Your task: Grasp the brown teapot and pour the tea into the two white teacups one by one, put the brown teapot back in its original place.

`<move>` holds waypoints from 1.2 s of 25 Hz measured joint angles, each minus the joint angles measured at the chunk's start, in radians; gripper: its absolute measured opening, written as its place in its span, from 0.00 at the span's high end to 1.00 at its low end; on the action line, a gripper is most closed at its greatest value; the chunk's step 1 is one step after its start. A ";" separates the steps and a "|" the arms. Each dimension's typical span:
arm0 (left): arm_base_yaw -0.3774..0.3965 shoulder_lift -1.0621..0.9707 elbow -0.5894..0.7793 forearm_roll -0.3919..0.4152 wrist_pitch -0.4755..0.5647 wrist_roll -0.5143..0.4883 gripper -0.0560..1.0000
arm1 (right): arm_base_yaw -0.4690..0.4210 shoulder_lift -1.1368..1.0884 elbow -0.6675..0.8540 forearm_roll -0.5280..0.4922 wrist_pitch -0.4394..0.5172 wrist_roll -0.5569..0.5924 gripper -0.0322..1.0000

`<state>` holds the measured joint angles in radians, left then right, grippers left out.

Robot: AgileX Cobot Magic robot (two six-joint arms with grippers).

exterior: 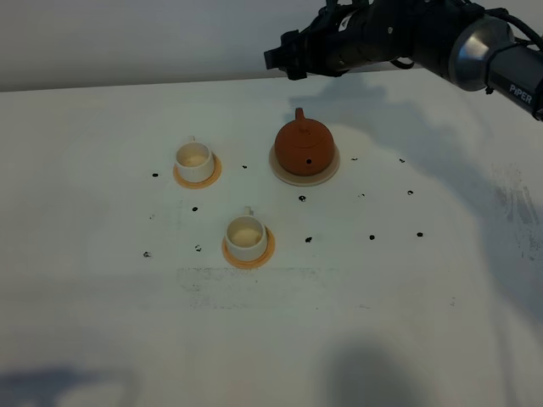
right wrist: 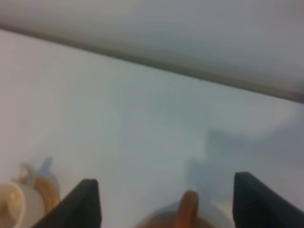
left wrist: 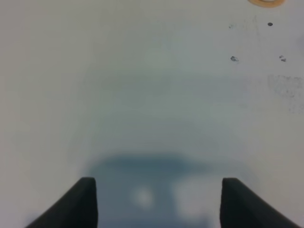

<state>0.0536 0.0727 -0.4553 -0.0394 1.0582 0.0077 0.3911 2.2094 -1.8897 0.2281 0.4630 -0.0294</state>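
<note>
White lettering "PiPER" stands on the right arm.

The black, cable-draped right arm bore a silver-grey cylindrical joint, white "PiPER" lettering and a black right gripper.

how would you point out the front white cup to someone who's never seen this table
Start at the white table and find the brown teapot on its cream saucer. Two white teacups on orange coasters stand left of it in the high view. Yours is the front teacup, closer to the camera than its twin, which sits farther back and left.
</note>
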 joint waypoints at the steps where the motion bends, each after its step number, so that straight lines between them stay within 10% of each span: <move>1: 0.000 0.000 0.000 0.000 0.000 0.000 0.43 | 0.004 0.006 -0.009 -0.015 0.001 0.019 0.40; 11: 0.000 0.000 0.000 0.000 0.000 0.000 0.43 | 0.022 0.156 -0.252 -0.131 0.213 0.122 0.40; 30: 0.000 0.000 0.000 0.000 0.000 -0.001 0.43 | -0.004 0.352 -0.527 -0.192 0.325 0.175 0.40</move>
<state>0.0536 0.0727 -0.4553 -0.0394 1.0581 0.0068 0.3873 2.5611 -2.4165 0.0363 0.7880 0.1457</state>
